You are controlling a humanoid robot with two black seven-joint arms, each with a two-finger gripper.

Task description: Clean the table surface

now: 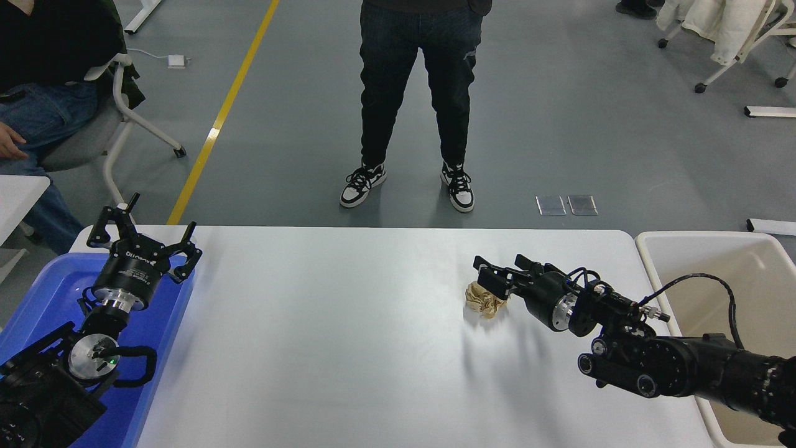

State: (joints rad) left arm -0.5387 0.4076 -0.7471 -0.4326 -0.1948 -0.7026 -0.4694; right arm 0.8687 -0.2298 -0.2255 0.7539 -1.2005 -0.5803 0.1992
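Note:
The white table surface (336,348) fills the lower half of the head view. A crumpled tan paper ball (482,302) lies on it right of centre. My right gripper (497,272) is open and hovers right above the ball, its fingers (488,278) over the ball's top and partly hiding it. The right arm reaches in from the lower right. My left gripper (143,239) is open and parked over the blue tub (37,298) at the lower left.
A beige tub (746,274) stands off the table's right end. A person stands at the far side, legs and sneakers (407,186) visible. Another person sits on a chair (93,137) at the far left.

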